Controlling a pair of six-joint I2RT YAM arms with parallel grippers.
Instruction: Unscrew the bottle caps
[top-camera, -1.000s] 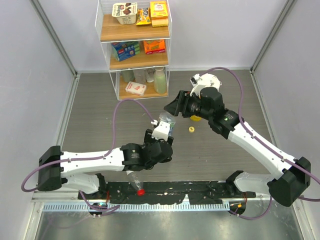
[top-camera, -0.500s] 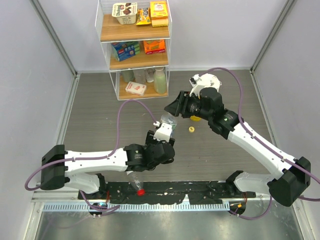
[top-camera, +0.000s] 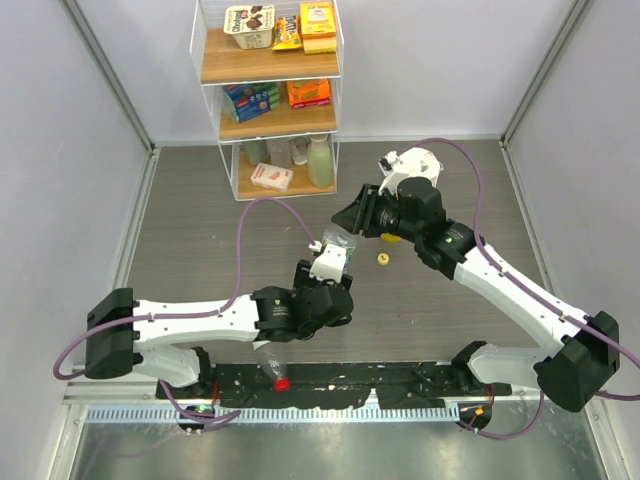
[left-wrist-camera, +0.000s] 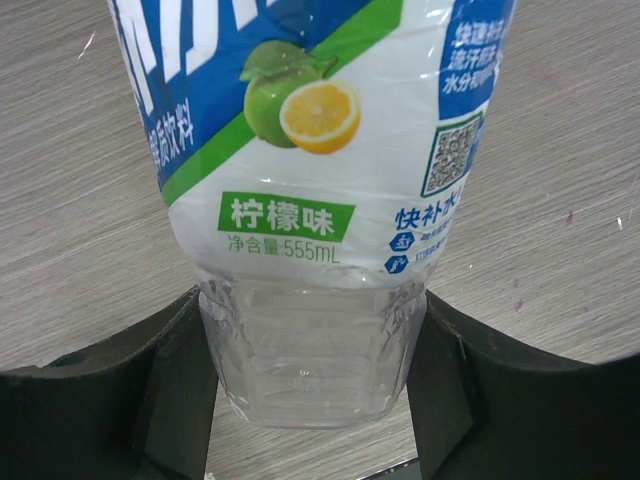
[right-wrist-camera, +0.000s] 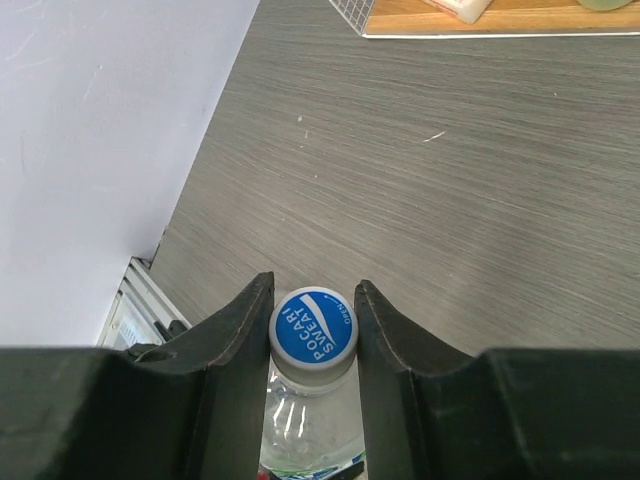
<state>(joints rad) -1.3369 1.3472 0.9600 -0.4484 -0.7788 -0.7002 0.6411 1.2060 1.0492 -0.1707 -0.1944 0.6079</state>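
Observation:
My left gripper (left-wrist-camera: 312, 372) is shut on the base of the clear bottle with the blue label (left-wrist-camera: 310, 150) and holds it between the arms in the top view (top-camera: 336, 247). My right gripper (right-wrist-camera: 312, 332) is shut on its white cap with a blue top (right-wrist-camera: 313, 322); both fingers touch the cap's sides. A loose yellow cap (top-camera: 382, 258) lies on the table. The yellow bottle (top-camera: 392, 237) is mostly hidden behind my right arm. The clear bottle with a red cap (top-camera: 283, 382) lies by the near edge under my left arm.
A white wire shelf rack (top-camera: 270, 100) with boxes stands at the back, with a pale green bottle (top-camera: 320, 160) on its lowest shelf. A black strip (top-camera: 400, 378) runs along the near edge. Grey walls close in left and right.
My left arm has shifted slightly right with the bottle. My right gripper has stayed over the bottle's top and has just closed round the cap.

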